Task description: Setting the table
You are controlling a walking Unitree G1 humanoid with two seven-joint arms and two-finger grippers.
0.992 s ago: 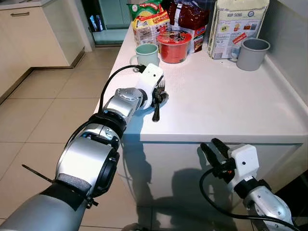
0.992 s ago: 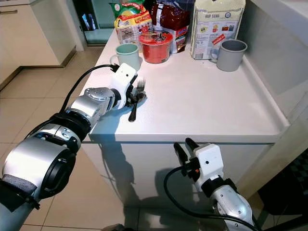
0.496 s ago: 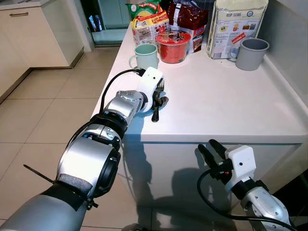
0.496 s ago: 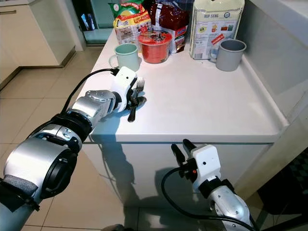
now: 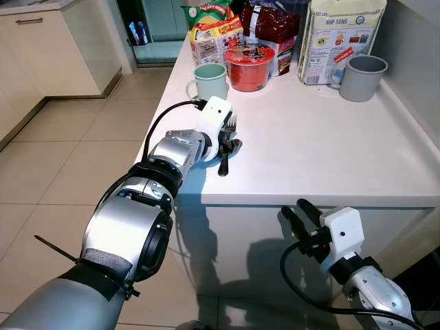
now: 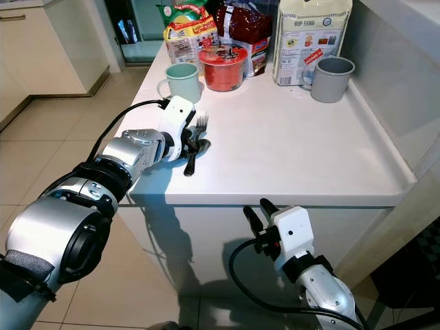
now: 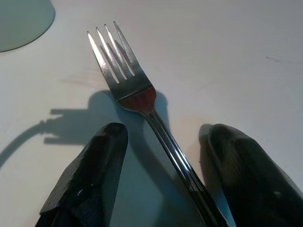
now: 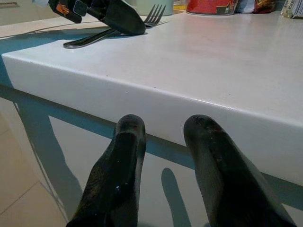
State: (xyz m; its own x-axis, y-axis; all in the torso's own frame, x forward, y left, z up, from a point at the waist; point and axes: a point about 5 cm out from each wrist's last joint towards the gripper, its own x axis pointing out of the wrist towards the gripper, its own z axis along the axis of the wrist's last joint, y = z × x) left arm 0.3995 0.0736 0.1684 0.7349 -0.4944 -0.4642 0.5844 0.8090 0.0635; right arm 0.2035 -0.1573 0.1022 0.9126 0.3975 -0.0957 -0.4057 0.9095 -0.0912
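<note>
Left gripper sits low on the white counter, its 2 fingers spread either side of the fork, not pinching it. Right gripper hangs below the counter edge, fingers parted, holding nothing.

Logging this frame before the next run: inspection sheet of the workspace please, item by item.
Surface: white counter, bare in the middle.
Job's things: fork lying flat near the counter's left edge, tines toward the green mug.
Clutter: red lidded bowl, grey mug, food bags along the back.
Grippers: left gripper open, fingers straddling the fork handle without touching it; right gripper open, below the counter's front edge.
Cables: black cable looping over the left wrist; another at the right wrist.
Surroundings: beige tiled floor, cabinets on the left.
</note>
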